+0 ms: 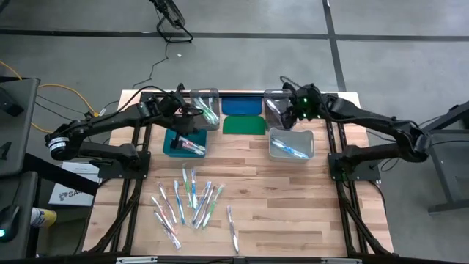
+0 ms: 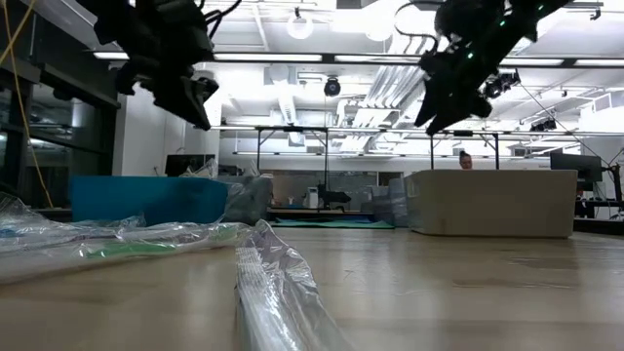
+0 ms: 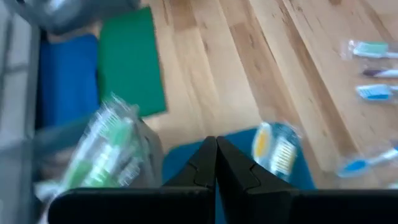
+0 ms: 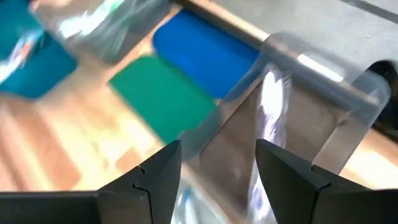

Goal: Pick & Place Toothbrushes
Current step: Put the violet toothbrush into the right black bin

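Several wrapped toothbrushes [image 1: 190, 204] lie loose on the near middle of the table. More of them lie in the teal bin [image 1: 185, 143], in the clear bin [image 1: 291, 143] on the right and in the far-left clear bin [image 1: 207, 108]. My left gripper [image 3: 216, 152] is shut and empty. It hangs above the teal bin's far edge [image 3: 186, 155], clear of it in the low view [image 2: 200, 109]. My right gripper [image 4: 217, 158] is open with nothing between its fingers. It is raised over the far-right clear bin [image 4: 298, 93], which holds a toothbrush [image 4: 270, 106].
A flat blue lid [image 1: 242, 106] and a green lid [image 1: 243, 125] lie between the two pairs of bins at the table's far side. Bare wood stretches between the bins and the loose toothbrushes. Crinkled wrappers [image 2: 273, 283] lie close to the low camera.
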Available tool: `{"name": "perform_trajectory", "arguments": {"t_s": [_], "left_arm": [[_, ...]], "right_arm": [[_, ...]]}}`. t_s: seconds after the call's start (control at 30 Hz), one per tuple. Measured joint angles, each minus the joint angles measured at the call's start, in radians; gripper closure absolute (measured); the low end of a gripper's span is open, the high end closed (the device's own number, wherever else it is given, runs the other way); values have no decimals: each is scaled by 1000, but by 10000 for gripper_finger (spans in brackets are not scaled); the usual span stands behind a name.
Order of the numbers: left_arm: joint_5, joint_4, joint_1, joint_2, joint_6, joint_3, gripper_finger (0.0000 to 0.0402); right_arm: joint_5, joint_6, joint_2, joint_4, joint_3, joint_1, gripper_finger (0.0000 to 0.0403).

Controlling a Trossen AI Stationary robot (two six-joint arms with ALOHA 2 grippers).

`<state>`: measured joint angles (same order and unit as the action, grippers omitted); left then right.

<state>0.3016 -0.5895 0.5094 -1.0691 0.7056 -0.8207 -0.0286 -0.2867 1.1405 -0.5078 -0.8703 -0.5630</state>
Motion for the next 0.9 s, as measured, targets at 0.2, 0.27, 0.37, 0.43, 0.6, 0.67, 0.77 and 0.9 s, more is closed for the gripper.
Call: {"name": "perform_trajectory", "arguments": {"t_s": [0.2,0.27,0.37,0.43,0.6,0.67,0.77,0.9], "left_arm": [[-88,-105,-108,0,-81,0,401],[-135,-130,-164,0,-113,0,401],[-183,-146,-252,0,-169,0,401],[-209,-155,-310,0,-209,0,401],[-274,-161,-462,0,-270,0,401],[-287,-146,-519,0,-271,0,401],[-291,-95,-593,0,-264,0,401],[-291,-46,-664,0,-209,0,401]], "right_arm": [[-91,-20,-40,-78,0,161,204],[-112,-40,-39,-96,0,216,204],[-139,-89,-39,-129,0,302,204],[-189,-133,-39,-156,0,367,204],[-261,-231,-39,-234,0,548,204],[-269,-293,-39,-240,0,624,204],[-318,-396,-39,-240,0,741,204],[-404,-515,-39,-237,0,886,204]]}}
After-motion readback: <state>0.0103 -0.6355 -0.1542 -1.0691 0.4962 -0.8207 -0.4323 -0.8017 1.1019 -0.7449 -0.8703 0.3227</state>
